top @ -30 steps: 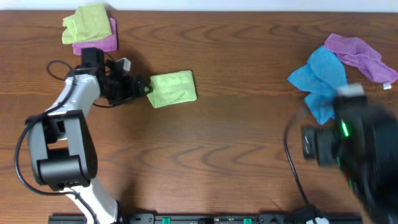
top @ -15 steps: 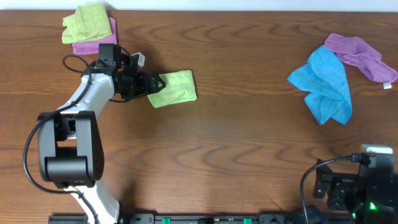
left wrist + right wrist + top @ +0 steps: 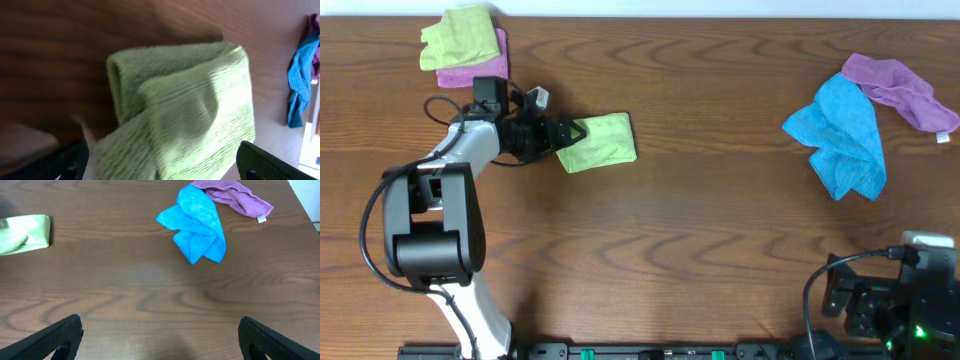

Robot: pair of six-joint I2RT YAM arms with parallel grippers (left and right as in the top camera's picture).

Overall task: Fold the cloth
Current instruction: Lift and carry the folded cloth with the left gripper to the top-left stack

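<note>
The table (image 3: 700, 230) is slick bare wood, so the biggest danger is the whole cloth (image 3: 600, 141) sliding right if I push instead of pinching. It lies folded left of centre, toward the far side. Its left end sits between the jaws of my left gripper (image 3: 567, 133), which are spread wide and clamp nothing. The top layer looks loose (my wrist view shows it humped), so a shallow close might catch one layer and peel the fold open. My right gripper (image 3: 160, 330), also spread and empty, waits near right, too distant to pin a corner.
</note>
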